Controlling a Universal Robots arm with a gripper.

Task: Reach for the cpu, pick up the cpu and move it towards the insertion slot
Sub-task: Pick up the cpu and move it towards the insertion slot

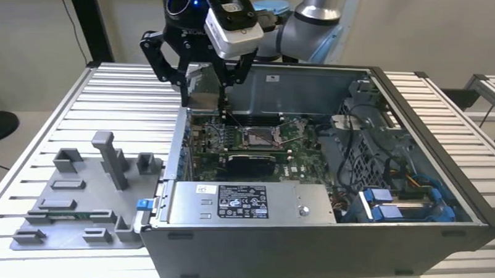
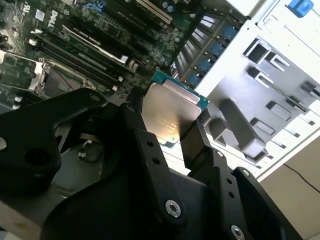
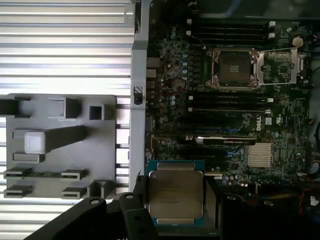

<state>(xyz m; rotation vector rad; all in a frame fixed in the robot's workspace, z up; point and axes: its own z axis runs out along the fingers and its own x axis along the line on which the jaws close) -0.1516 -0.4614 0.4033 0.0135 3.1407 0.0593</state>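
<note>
So the gripper (image 3: pixel 175 220) has its jaws closed in on the cpu (image 3: pixel 175 194), pinching two opposite edges, and it's hanging above the case's wall edge with the insertion slot (image 3: pixel 235 68) off toward 1 o'clock in the first wrist view. I'd guess the chip is light, stiff and slick-topped with a delicate underside. Edges are the right place to grab.
</note>
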